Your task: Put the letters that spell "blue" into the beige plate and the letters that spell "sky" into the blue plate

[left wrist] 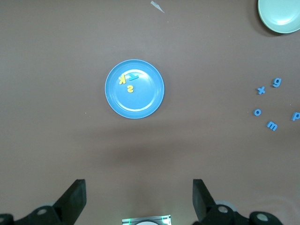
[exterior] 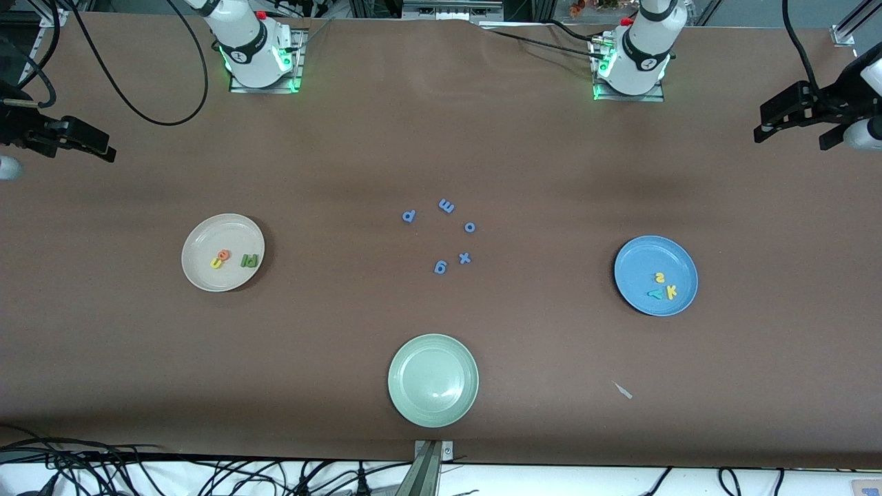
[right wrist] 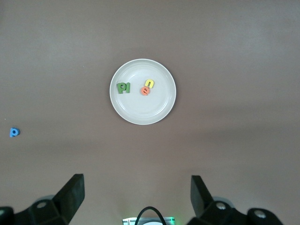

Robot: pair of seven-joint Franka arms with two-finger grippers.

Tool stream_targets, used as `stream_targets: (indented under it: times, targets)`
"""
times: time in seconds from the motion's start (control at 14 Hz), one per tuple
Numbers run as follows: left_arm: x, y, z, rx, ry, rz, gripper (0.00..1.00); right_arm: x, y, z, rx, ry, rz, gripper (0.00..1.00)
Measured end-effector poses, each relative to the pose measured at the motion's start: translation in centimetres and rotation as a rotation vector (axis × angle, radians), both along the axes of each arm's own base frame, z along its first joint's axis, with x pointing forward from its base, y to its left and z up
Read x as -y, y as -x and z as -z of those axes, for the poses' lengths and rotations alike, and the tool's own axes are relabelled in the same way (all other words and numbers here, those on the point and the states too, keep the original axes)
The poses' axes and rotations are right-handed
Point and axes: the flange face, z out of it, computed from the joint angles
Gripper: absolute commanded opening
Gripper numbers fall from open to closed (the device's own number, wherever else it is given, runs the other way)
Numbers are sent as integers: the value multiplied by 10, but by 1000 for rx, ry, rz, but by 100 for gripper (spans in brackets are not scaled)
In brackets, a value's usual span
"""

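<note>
Seven small foam letters are sorted into two round plates, so the task is judged complete.
Green "b" and "l" [right wrist: 123, 88], yellow "u" [right wrist: 149, 83] and orange "e" [right wrist: 146, 91] are gathered in the cream-beige plate [exterior: 200, 275]; yellow "s" [left wrist: 130, 88], yellow "k" [left wrist: 122, 78] and teal "y" [left wrist: 134, 77] in the mid-blue plate [exterior: 637, 258]. Left gripper [left wrist: 139, 199] and right gripper [right wrist: 137, 197] are held high over the brown counter [exterior: 441, 138], fingers spread wide and empty, both arms parked.
</note>
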Motion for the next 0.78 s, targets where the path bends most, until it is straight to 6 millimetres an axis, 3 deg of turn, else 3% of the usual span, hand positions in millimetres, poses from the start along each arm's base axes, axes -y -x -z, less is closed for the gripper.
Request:
stream_targets:
  times: [0.78]
  targets:
    - [-2, -1, 4, -9, -1, -5, 100, -6, -12, -2, 15, 1, -13, 100]
